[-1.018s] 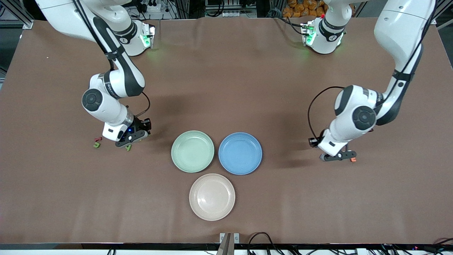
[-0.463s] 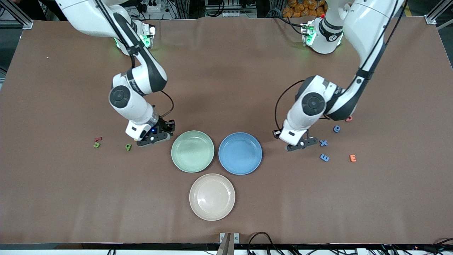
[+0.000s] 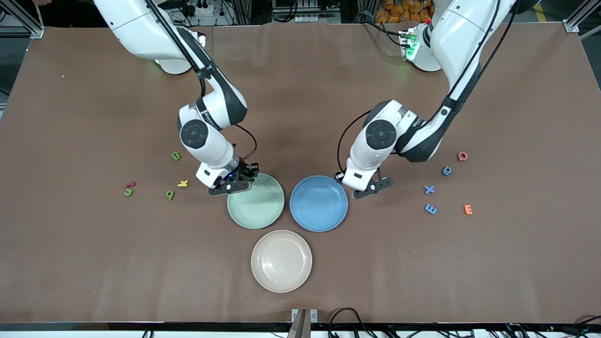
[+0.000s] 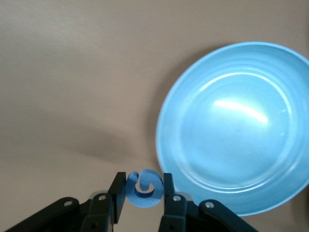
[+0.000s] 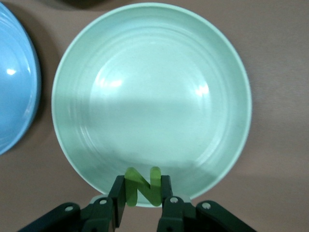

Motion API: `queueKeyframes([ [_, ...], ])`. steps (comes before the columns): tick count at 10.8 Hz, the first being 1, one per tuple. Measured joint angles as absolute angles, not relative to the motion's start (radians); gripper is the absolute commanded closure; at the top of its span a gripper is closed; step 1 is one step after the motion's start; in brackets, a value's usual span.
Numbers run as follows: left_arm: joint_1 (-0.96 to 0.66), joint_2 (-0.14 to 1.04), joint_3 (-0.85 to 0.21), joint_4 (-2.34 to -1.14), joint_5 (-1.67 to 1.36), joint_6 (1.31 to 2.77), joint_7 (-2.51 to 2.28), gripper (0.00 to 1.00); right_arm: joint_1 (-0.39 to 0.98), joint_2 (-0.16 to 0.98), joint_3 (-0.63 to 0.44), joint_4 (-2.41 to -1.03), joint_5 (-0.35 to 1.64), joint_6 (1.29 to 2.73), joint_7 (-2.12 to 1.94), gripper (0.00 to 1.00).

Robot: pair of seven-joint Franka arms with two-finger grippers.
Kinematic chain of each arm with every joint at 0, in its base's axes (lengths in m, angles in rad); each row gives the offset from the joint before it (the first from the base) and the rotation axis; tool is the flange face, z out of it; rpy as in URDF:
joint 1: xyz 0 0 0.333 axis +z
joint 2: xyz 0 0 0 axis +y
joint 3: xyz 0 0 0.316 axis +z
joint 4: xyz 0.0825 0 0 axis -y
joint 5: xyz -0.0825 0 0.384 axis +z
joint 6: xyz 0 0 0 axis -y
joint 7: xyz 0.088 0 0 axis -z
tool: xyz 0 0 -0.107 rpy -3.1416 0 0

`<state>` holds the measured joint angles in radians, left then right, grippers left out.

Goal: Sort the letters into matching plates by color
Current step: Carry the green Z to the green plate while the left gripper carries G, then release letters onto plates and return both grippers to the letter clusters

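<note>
Brown table with plates, letters

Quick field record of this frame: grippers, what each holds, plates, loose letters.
left gripper: shut on a blue toy letter, at the edge of the medium blue round plate
right gripper: shut on a green toy letter N, over the rim of the pale mint green round plate
plates: both bare inside; beige-pink plate also bare
loose blue letters: three, toward the left arm's end
loose green letters: three, toward the right arm's end
</note>
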<state>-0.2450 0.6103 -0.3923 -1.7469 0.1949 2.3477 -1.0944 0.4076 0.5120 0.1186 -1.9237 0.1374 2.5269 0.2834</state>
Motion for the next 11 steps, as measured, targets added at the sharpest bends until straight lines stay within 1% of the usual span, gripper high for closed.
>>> queueKeyframes([
  [2,-0.276,0.667,-0.392,-1.683,0.195,2.348,-1.162,1.0,0.416,0.537,0.116,-1.895,0.137,2.526,0.304,0.0],
  [4,-0.298,0.694,-0.39,-1.643,0.195,2.348,-1.247,1.0,0.415,0.541,0.105,-1.893,0.136,2.525,0.293,0.0],
  [5,-0.303,0.703,-0.39,-1.62,0.195,2.348,-1.282,0.65,0.415,0.541,0.096,-1.892,0.134,2.508,0.256,0.0],
  [6,-0.307,0.713,-0.389,-1.599,0.195,2.348,-1.306,0.01,0.414,0.541,0.083,-1.889,0.134,2.473,0.209,0.0],
  [9,-0.307,0.732,-0.379,-1.572,0.199,2.347,-1.314,0.0,0.401,0.532,0.055,-1.892,0.114,2.425,0.034,0.0],
  [11,-0.306,0.734,-0.373,-1.569,0.225,2.347,-1.308,0.0,0.362,0.51,0.05,-1.932,0.106,2.42,-0.118,0.0],
])
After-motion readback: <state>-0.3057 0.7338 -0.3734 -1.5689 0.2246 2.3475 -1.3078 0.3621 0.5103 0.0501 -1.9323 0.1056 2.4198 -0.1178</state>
